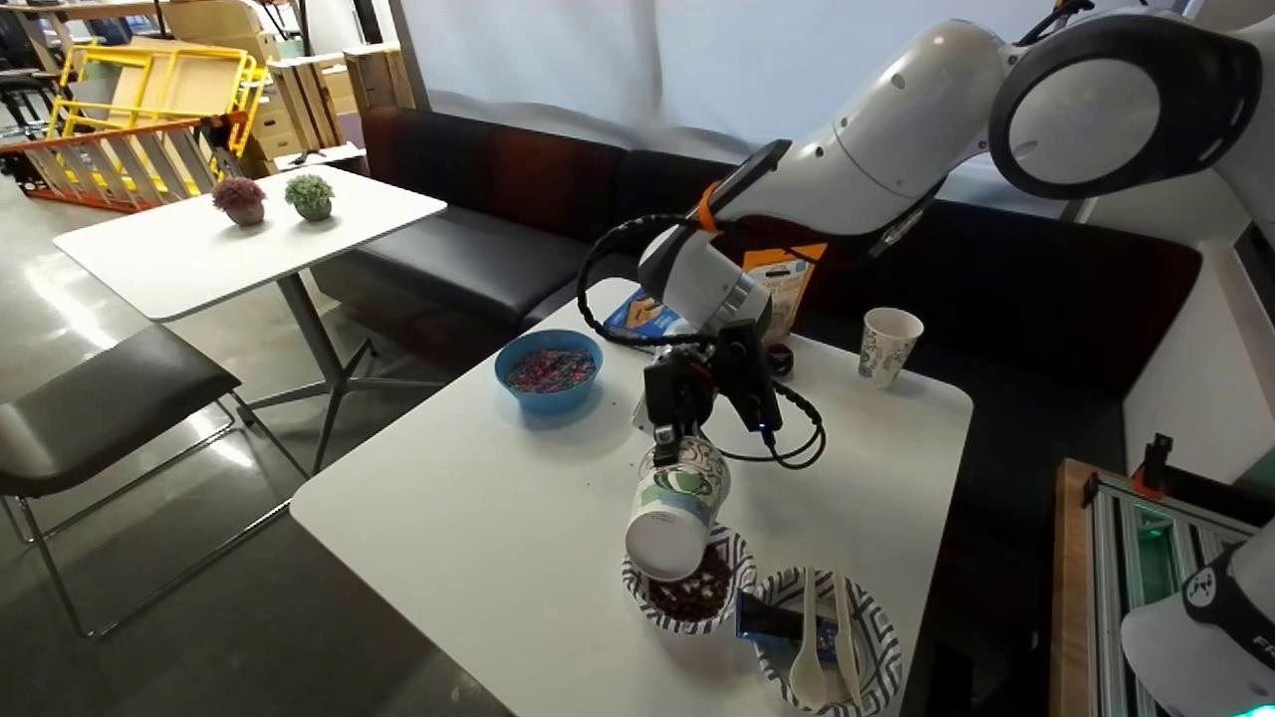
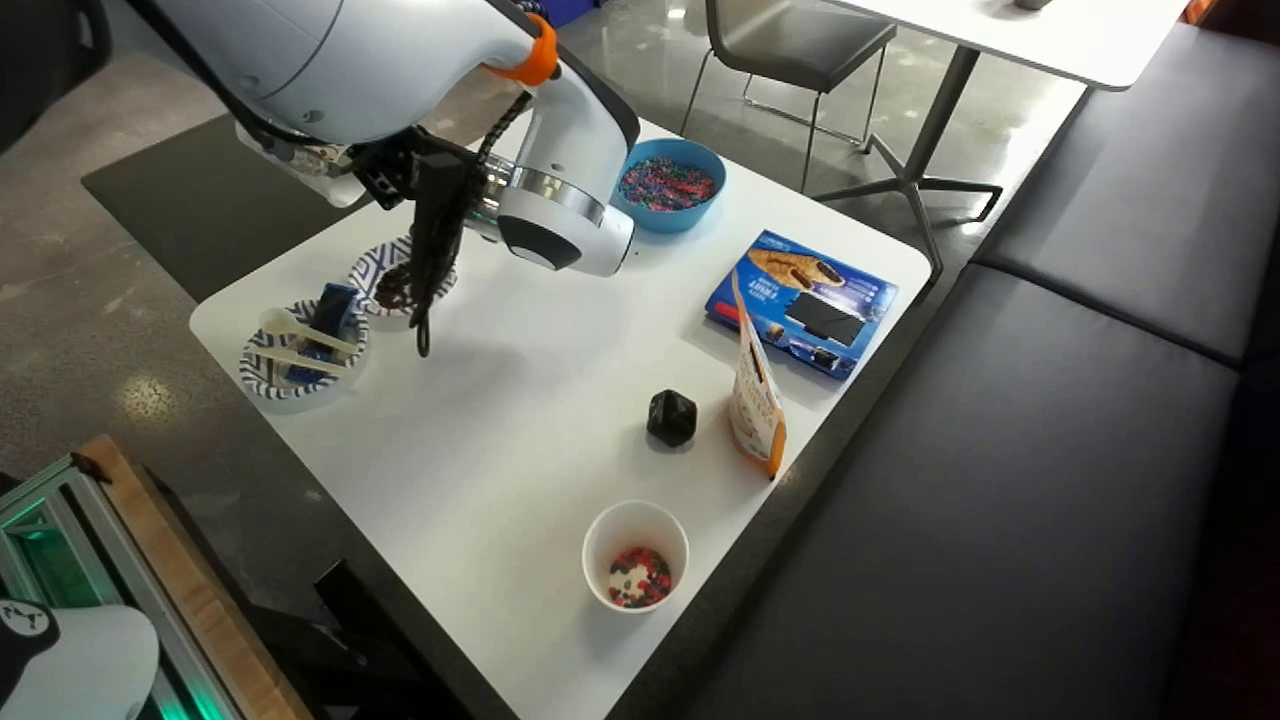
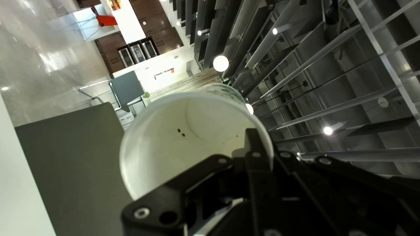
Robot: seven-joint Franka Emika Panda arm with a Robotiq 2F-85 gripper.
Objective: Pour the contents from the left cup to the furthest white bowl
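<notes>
The left cup (image 1: 687, 485), whitish with a printed pattern, is tipped over in my gripper (image 1: 667, 445), its base toward the camera in an exterior view. My gripper (image 3: 264, 144) is shut on its wall near the rim, one finger inside and one outside. In the wrist view the cup (image 3: 160, 141) shows a pale inside with only a few dark specks. In an exterior view the cup overlaps the furthest white bowl (image 1: 740, 560), which has a dark-marked rim and dark brown contents with white bits. The bowl (image 2: 374, 268) is partly covered by my wrist cable.
A patterned bowl (image 1: 883, 637) with utensils and a blue packet stands beside the furthest bowl. A blue bowl (image 1: 558, 400), a blue box (image 2: 790, 290), an orange-topped bag (image 2: 757, 410), a black object (image 2: 672, 418) and another cup (image 2: 600, 540) with red and dark contents stand on the table.
</notes>
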